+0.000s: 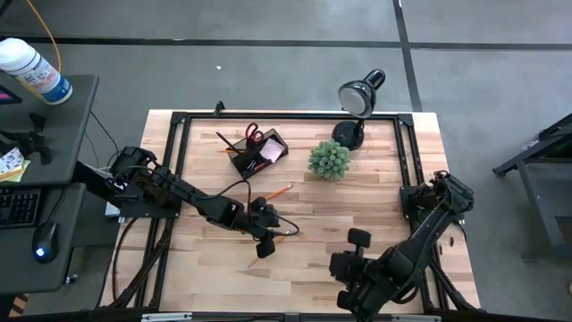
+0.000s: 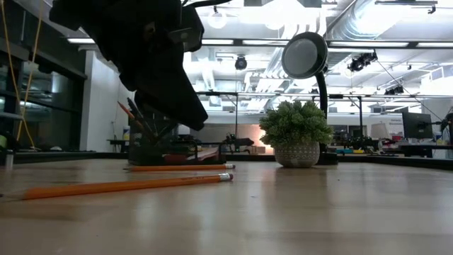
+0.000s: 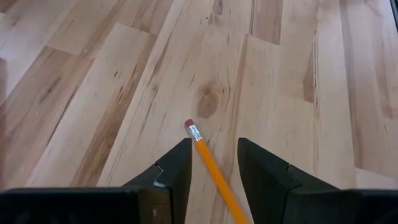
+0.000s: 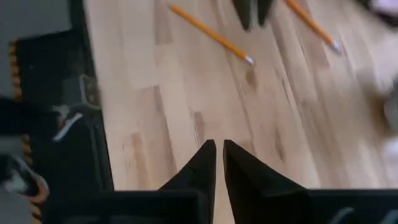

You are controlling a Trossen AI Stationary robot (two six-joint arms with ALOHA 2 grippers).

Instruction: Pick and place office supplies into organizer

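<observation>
pencil (image 3: 211, 165): lies flat on desk (image 1: 375, 192), mid-front, below left tool's fingers, not gripped
second pencil (image 1: 278, 192): loose, just behind
organizer (image 1: 260, 154): back left, holds scissors (image 1: 253, 134), pens
left tool (image 3: 213, 163): partly open, above pencil
right tool (image 4: 219, 149): front right, nearly closed, empty
plant (image 1: 329, 159), lamp (image 1: 359, 98): back centre

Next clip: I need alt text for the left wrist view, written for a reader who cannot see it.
The left gripper hangs over a light wooden table with its two dark fingers open above an orange-yellow pencil. The pencil lies flat on the wood, with its pink eraser end pointing away from the gripper.
</observation>
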